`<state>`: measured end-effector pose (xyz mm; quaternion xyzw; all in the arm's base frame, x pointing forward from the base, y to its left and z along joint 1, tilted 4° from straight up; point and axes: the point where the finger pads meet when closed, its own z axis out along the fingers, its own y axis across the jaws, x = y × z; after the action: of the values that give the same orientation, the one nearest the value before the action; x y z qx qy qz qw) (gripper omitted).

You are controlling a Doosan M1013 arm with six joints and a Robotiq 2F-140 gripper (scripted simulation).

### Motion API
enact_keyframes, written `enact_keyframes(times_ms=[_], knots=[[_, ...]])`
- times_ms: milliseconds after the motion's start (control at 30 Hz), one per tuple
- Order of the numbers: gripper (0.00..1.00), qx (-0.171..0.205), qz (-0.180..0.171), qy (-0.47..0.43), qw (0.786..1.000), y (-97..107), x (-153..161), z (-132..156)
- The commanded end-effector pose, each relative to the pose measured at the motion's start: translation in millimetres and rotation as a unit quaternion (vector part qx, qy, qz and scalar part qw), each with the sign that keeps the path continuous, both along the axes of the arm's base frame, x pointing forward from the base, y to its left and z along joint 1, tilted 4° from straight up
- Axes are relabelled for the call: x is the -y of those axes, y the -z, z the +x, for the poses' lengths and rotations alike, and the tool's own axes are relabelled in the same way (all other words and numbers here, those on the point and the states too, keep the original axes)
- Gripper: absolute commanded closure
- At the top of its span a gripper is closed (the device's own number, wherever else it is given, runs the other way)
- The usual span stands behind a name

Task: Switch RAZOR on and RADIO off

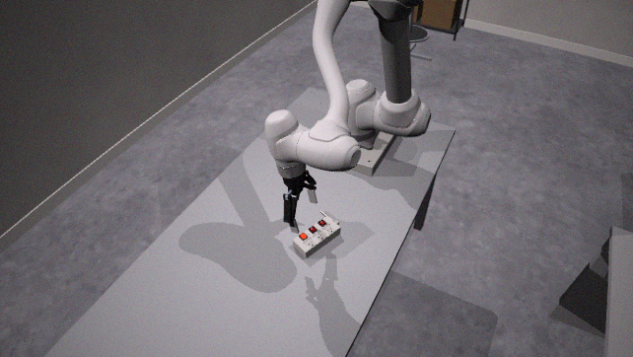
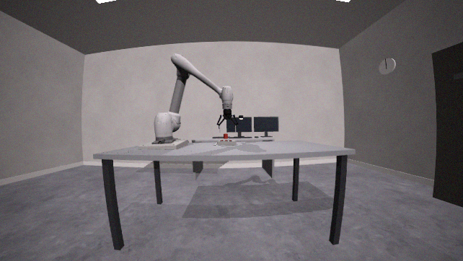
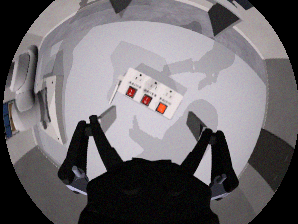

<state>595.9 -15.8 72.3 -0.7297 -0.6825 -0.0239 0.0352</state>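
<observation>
A white power strip (image 1: 316, 236) lies flat on the grey table, right way up, with three red rocker switches in a row. The switch at its near end (image 1: 303, 237) glows brighter than the other two (image 1: 313, 229) (image 1: 321, 223). The labels are too small to read. My gripper (image 1: 300, 202) hangs open and empty above the table, some way above the strip and a little to its far-left side. In the wrist view the strip (image 3: 152, 99) lies ahead of the spread fingers, its brightest switch (image 3: 161, 107) at the right. In the exterior view the gripper (image 2: 227, 122) is above the strip (image 2: 226, 143).
The arm's base plate (image 1: 376, 153) stands at the far end of the table. The table's right edge (image 1: 394, 261) runs well clear of the strip. Two monitors (image 2: 252, 125) stand behind the table by the wall.
</observation>
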Motion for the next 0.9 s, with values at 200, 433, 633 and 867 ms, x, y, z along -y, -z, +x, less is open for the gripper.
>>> enact_keyframes(times_ms=[200,433,633,867], knots=[[0.0,0.0,0.0,0.0,1.0,0,0,0],[0.0,0.0,0.0,0.0,1.0,0,0,0],[0.0,-0.007,-0.029,0.012,0.999,-18,-11,-10],[0.0,-0.009,-0.078,0.035,0.996,-47,-23,-25]])
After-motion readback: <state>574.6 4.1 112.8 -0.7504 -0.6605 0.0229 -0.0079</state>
